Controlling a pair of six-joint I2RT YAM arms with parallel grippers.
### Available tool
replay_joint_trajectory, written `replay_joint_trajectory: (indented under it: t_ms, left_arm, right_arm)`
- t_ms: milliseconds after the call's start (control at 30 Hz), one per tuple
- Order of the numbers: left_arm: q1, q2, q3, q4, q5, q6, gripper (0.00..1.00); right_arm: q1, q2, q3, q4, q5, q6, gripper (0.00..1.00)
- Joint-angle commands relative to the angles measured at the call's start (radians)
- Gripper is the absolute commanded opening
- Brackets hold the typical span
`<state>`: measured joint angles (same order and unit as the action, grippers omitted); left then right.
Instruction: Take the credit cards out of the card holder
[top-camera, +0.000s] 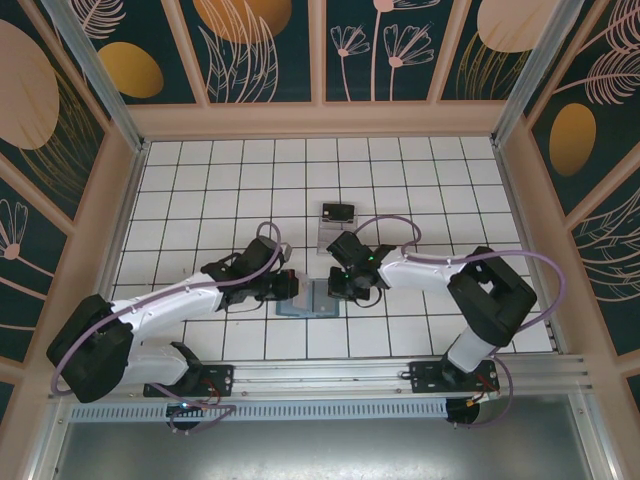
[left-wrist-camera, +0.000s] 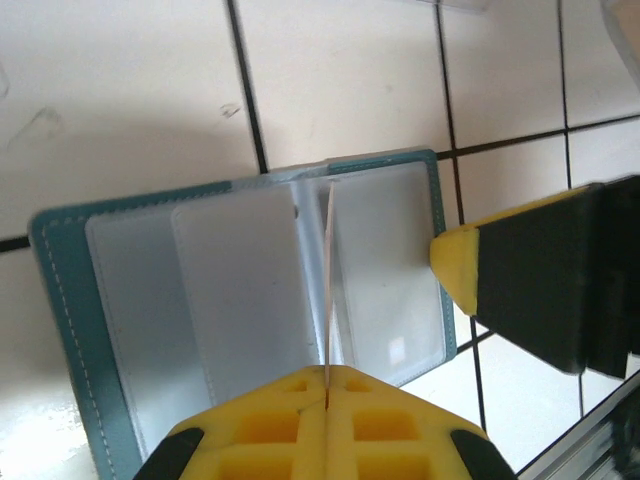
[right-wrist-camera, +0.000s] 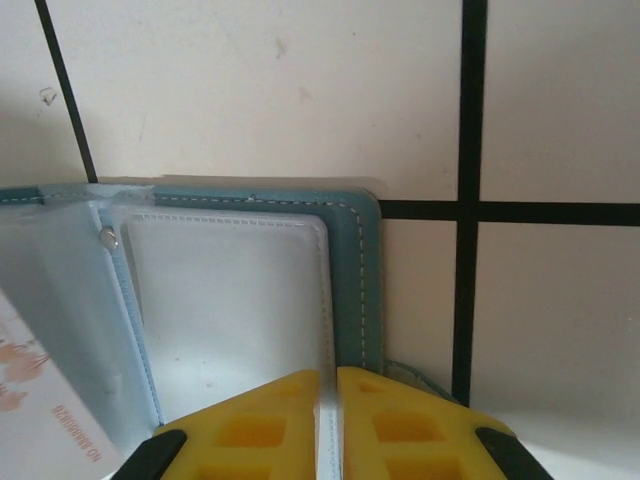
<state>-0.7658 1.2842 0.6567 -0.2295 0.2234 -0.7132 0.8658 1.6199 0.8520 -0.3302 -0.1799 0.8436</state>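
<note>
The teal card holder (top-camera: 308, 298) lies open on the tiles, its clear sleeves (left-wrist-camera: 230, 290) facing up. My left gripper (left-wrist-camera: 327, 375) is shut on a thin white credit card (left-wrist-camera: 328, 270), seen edge-on and standing up from the middle fold. The same card shows as a white face with reddish print (right-wrist-camera: 35, 400) in the right wrist view. My right gripper (right-wrist-camera: 328, 375) is part open around the stitched edge of a clear sleeve, next to the holder's teal border (right-wrist-camera: 358, 280). One of its yellow fingertips (left-wrist-camera: 455, 265) shows at the holder's right edge. In the top view the grippers (top-camera: 285, 287) (top-camera: 345, 285) flank the holder.
A clear plastic tray (top-camera: 338, 232) with a dark card (top-camera: 338, 212) in it stands just behind the holder. White tiled floor spreads to the back and sides, bounded by wooden walls (top-camera: 320, 118). A metal rail (top-camera: 330, 375) runs along the near edge.
</note>
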Motion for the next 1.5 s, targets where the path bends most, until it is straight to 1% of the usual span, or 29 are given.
replay_joint_trajectory:
  t_ms: [0, 133, 300, 367, 433, 500, 567, 700, 800, 900, 1133, 1233, 1367, 1467]
  left_arm:
    - [-0.003, -0.023, 0.071, -0.077, -0.02, 0.2, 0.0]
    - [-0.004, 0.017, 0.167, -0.142, -0.066, 0.357, 0.0]
    - [-0.004, 0.108, 0.298, -0.212, -0.145, 0.553, 0.0]
    - [-0.004, 0.137, 0.353, -0.227, -0.135, 0.637, 0.0]
    - [-0.003, 0.152, 0.385, -0.228, -0.097, 0.733, 0.0]
    - [-0.004, 0.17, 0.418, -0.228, -0.112, 0.835, 0.0]
    - [-0.004, 0.203, 0.471, -0.263, -0.114, 0.935, 0.0]
    - [-0.004, 0.293, 0.604, -0.355, -0.097, 1.128, 0.0]
    - [-0.004, 0.35, 0.678, -0.388, -0.087, 1.272, 0.0]
    - [-0.004, 0.412, 0.743, -0.407, -0.117, 1.368, 0.0]
    - [-0.002, 0.65, 1.007, -0.589, -0.123, 1.475, 0.0]
    - [-0.003, 0.745, 1.114, -0.705, -0.111, 1.506, 0.0]
    - [0.004, 0.838, 1.223, -0.757, -0.149, 1.505, 0.0]
    - [0.007, 0.884, 1.272, -0.774, -0.177, 1.513, 0.0]
  right_arm:
    - [0.003, -0.055, 0.013, -0.047, 0.042, -0.018, 0.14]
    - [-0.008, -0.096, 0.024, -0.061, 0.064, -0.021, 0.15]
    - [-0.041, -0.158, 0.024, -0.083, 0.09, -0.027, 0.15]
    - [-0.057, -0.186, 0.023, -0.101, 0.109, -0.027, 0.15]
    - [-0.07, -0.216, 0.018, -0.128, 0.152, -0.024, 0.15]
    - [-0.079, -0.245, 0.012, -0.161, 0.207, -0.021, 0.15]
    - [-0.092, -0.272, 0.004, -0.183, 0.242, -0.02, 0.15]
    - [-0.112, -0.337, -0.024, -0.192, 0.262, -0.032, 0.15]
    - [-0.13, -0.38, -0.034, -0.216, 0.286, -0.033, 0.16]
    - [-0.153, -0.422, -0.042, -0.235, 0.304, -0.039, 0.16]
    - [-0.198, -0.502, -0.081, -0.254, 0.314, -0.035, 0.16]
    - [-0.213, -0.528, -0.095, -0.265, 0.312, -0.032, 0.16]
    - [-0.225, -0.563, -0.117, -0.272, 0.305, -0.024, 0.16]
    - [-0.232, -0.583, -0.131, -0.278, 0.304, -0.02, 0.16]
